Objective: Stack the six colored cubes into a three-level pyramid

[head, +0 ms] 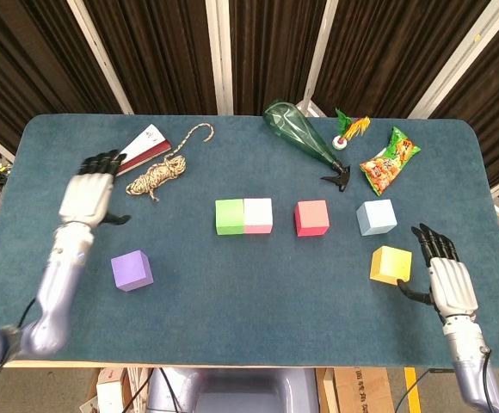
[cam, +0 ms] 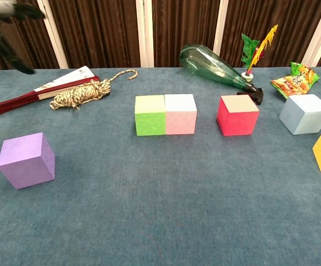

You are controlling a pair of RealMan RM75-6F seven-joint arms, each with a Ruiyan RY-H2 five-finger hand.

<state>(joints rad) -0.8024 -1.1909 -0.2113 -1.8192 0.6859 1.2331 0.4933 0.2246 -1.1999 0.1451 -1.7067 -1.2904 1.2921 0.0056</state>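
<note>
Left hand (head: 88,194): raised above the left part of the table (head: 258,284), fingers spread, holding nothing; it hides part of the folded fan (cam: 39,91). Purple cube (head: 132,269): alone on the cloth, just right of the left forearm and well apart from the other cubes. Coil of rope (head: 157,176): lies beside the fan, its hooked end pointing toward the far edge. Green cube (head: 230,216) and pink cube (head: 258,215): side by side, faces touching, near the table's centre. Red cube (head: 311,218): a short gap to the right of the pink one. Green glass bottle (head: 298,134): on its side behind the red cube, neck toward the right. Feathered shuttlecock (head: 349,131) and snack packet (head: 389,160): near the far right. Light blue cube (head: 376,217): right of the red cube, apart from it. Yellow cube (head: 391,264): in front of the blue one. Right hand (head: 446,275): just right of the yellow cube, fingers extended and empty, not touching it.
</note>
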